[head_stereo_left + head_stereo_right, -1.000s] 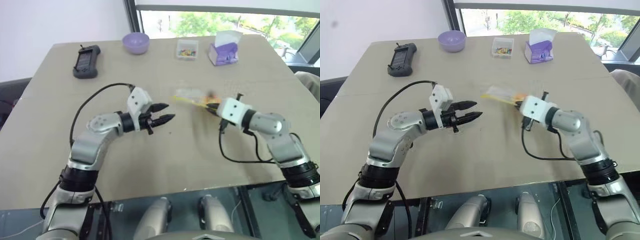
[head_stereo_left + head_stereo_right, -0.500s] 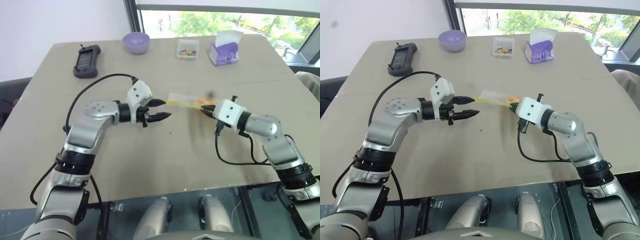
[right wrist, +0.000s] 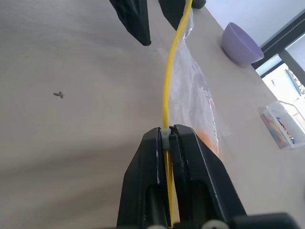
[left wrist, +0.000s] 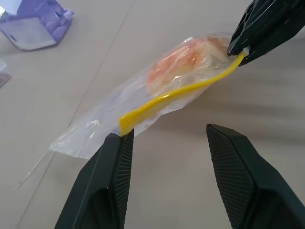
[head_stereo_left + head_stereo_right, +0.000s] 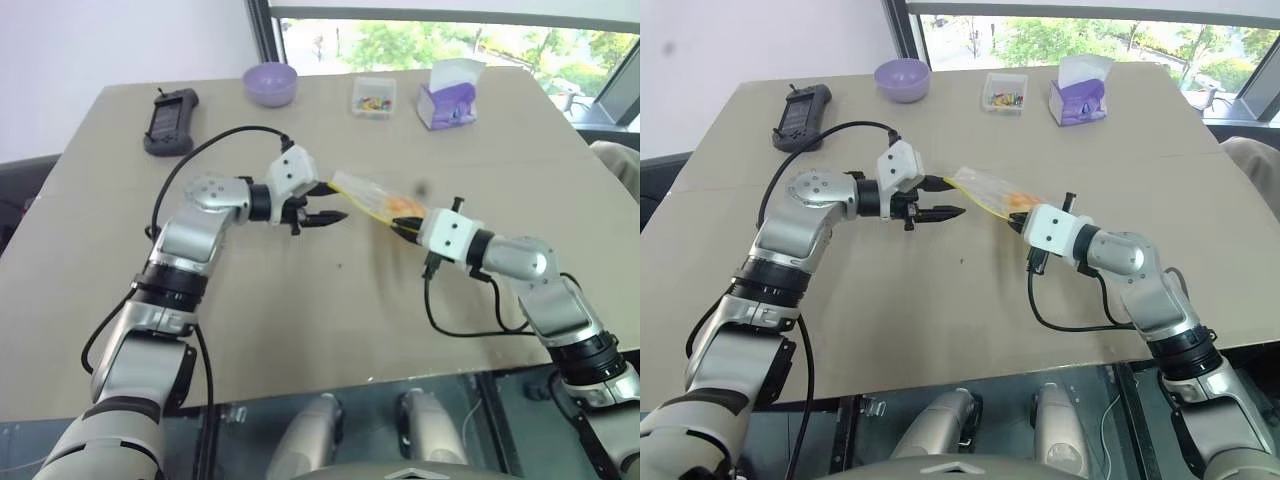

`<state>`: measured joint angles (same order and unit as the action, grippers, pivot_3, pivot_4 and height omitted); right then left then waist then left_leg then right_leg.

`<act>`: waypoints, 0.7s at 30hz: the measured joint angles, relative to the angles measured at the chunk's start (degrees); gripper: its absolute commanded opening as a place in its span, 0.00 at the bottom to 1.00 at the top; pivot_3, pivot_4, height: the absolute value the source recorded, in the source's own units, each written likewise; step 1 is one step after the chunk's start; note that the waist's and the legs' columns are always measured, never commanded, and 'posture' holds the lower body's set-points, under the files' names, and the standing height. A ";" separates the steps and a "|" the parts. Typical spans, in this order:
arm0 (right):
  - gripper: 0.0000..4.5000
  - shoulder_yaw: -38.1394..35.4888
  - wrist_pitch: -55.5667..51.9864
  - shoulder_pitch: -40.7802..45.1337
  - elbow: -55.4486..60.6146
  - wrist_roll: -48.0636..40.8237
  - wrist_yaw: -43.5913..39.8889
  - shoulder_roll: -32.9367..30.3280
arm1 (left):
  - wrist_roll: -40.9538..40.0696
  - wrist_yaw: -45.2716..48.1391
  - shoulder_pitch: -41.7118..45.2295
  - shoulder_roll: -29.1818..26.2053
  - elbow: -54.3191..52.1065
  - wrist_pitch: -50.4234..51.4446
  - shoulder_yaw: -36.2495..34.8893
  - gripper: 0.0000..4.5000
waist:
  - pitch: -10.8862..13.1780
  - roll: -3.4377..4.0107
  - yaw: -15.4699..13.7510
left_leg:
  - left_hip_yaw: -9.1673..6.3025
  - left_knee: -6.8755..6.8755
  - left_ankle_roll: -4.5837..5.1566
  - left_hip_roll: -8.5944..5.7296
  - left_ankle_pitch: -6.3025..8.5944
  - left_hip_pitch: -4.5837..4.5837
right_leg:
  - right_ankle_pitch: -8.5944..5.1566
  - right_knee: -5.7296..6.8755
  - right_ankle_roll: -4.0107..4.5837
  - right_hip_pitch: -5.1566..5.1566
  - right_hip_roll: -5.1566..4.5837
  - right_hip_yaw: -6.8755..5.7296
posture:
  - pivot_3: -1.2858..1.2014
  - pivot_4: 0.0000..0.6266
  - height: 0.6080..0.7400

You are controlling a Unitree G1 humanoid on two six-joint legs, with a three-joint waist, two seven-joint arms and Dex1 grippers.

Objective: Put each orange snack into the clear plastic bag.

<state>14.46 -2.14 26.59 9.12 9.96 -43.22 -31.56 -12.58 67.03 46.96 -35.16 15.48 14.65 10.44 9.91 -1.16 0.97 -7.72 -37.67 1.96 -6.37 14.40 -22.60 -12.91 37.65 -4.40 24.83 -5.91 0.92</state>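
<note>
Left eye view: the clear plastic bag (image 5: 375, 197) is held up off the table (image 5: 300, 330) between the two hands, slanting from the left hand (image 5: 325, 203) down toward the right hand (image 5: 405, 228). The right hand is closed tight on the bag's yellow sealing strip (image 4: 176, 94), the strip being pinched between its two black fingers (image 3: 188, 157) at one end (this is seen most plainly in the right wrist view). An orange snack (image 4: 178, 62) is seen inside the bag, lying in the half nearer the right hand.

The left hand is partly open, nothing being gripped by it. In the left wrist view its two fingers (image 4: 112, 181) are spread, and the free end of the yellow strip is seen just above one fingertip; whether that fingertip is touched by the bag cannot be told.

At the far edge of the table a purple bowl (image 5: 271, 84), a small clear box (image 5: 374, 97) of coloured bits and a purple tissue pack (image 5: 450, 100) are set in a row, well apart from the hands. A black handheld device (image 5: 172, 121) is placed at the far left of the table. A small dark mark (image 5: 339, 266) is seen on the table surface between the two arms
</note>
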 measured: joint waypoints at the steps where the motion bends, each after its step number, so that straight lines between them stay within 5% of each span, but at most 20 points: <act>1: 0.00 -0.01 -0.21 -0.10 0.01 0.38 0.10 -0.04 | -0.90 1.37 0.00 -0.86 -0.35 0.65 -0.69 0.57 | 0.00 0.00 0.07 | 0.00 0.00 0.00 0.00 0.00 -0.01 | 0.00 0.01 0.00 0.01 0.00 0.00 | 0.52 0.24 1.00; 13: 0.00 -0.01 -1.72 -0.22 0.04 1.44 1.56 0.41 | -2.07 5.35 -0.01 -4.04 -1.43 1.97 -2.92 0.57 | 0.00 0.00 -0.09 | -0.04 -0.30 0.00 -0.03 0.00 -0.16 | 0.00 0.18 -0.01 0.06 0.00 -0.03 | 0.52 0.24 1.00; 21: 0.00 0.04 -2.66 -0.56 1.85 1.55 1.92 1.24 | 3.61 6.23 2.63 0.41 5.62 -5.26 1.80 0.51 | 0.00 0.00 -0.13 | -0.05 -0.46 0.01 -0.06 0.00 -0.18 | 0.03 0.27 -0.04 0.03 0.01 -0.04 | 0.52 0.24 1.00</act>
<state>14.50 -4.79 26.03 10.97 11.50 -41.30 -30.32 -8.97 73.26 49.59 -34.75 21.11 9.39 12.24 9.91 -1.17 0.85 -7.77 -38.14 1.96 -6.44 14.40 -22.78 -12.88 37.92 -4.45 24.86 -5.90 0.87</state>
